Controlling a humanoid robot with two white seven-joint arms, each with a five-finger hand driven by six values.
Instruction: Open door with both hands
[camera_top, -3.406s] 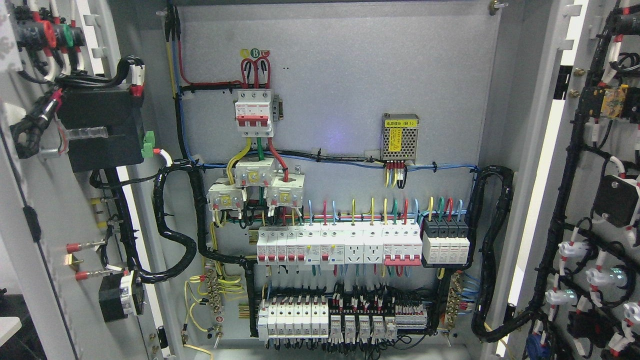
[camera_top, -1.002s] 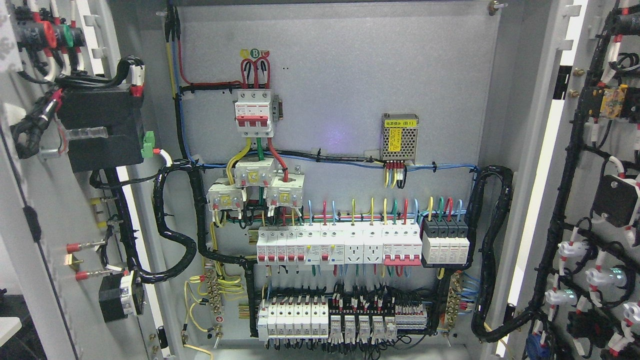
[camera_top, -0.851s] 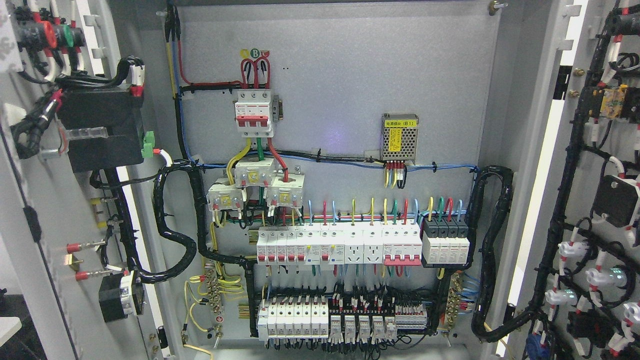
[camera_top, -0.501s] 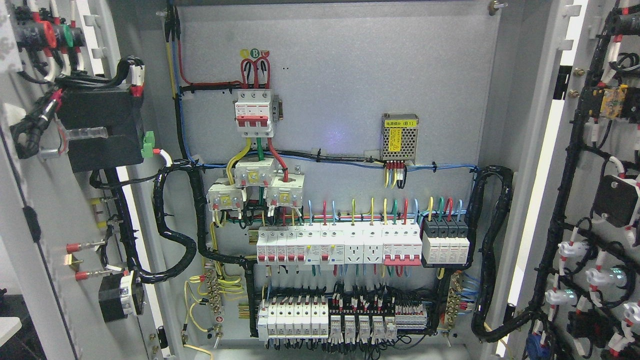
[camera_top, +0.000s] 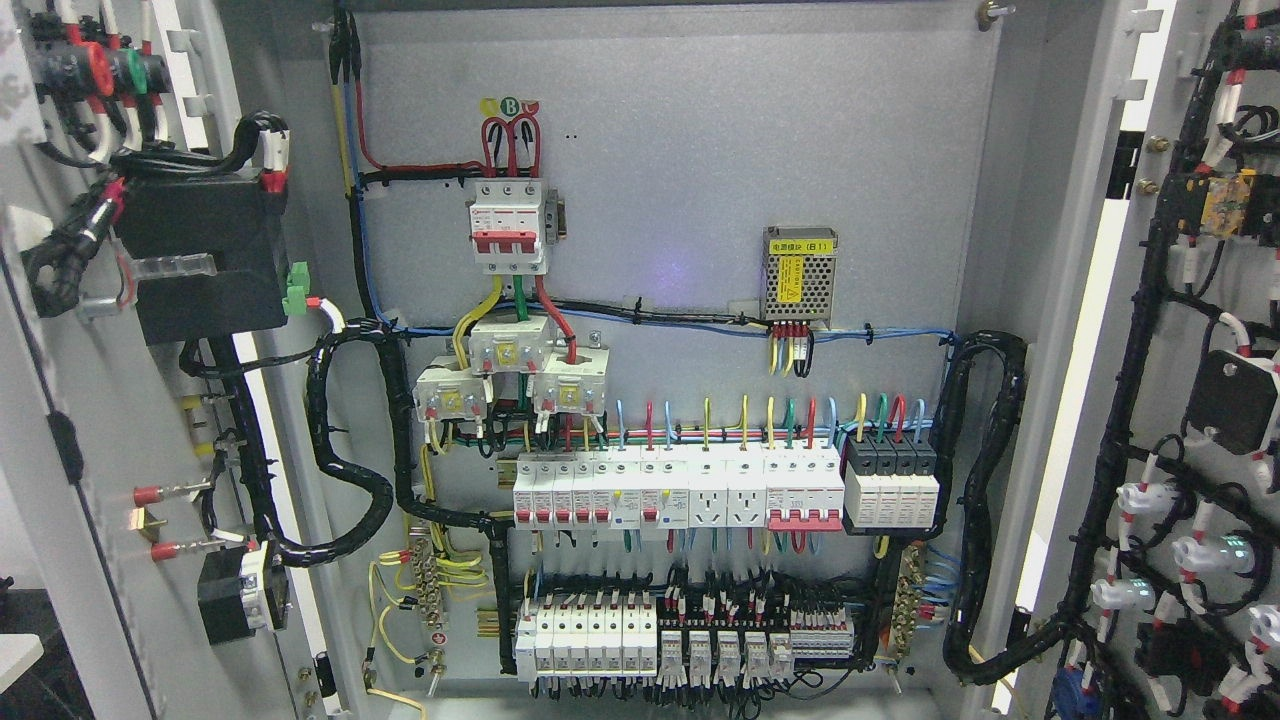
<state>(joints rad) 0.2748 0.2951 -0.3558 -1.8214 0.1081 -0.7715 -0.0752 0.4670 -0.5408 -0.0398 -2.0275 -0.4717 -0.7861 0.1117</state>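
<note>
Backdrop: we face the grey back panel of an electrical cabinet, which fills the middle of our head view.
Left door: the left door stands swung open at the picture's left, its inner face turned toward us. It carries a black box, red and green button backs near the top, and a black cable loom that loops from the door across to the panel.
Right door: the right door stands open at the picture's right, its inner side lined with black wiring, white lamp backs and a yellow part higher up.
Upper panel: a white main breaker with red levers sits at upper left of the panel, with red wires arching above it. A small perforated metal power supply with a yellow label sits to its right, well apart.
Middle row: we see a row of white breakers and sockets, with a black-topped block at its right end, touching the row.
Bottom row: white terminals and relays run along the lowest rail, under coloured wires.
Our hands: neither our left nor our right hand shows in this view, so we cannot tell how their fingers stand.
</note>
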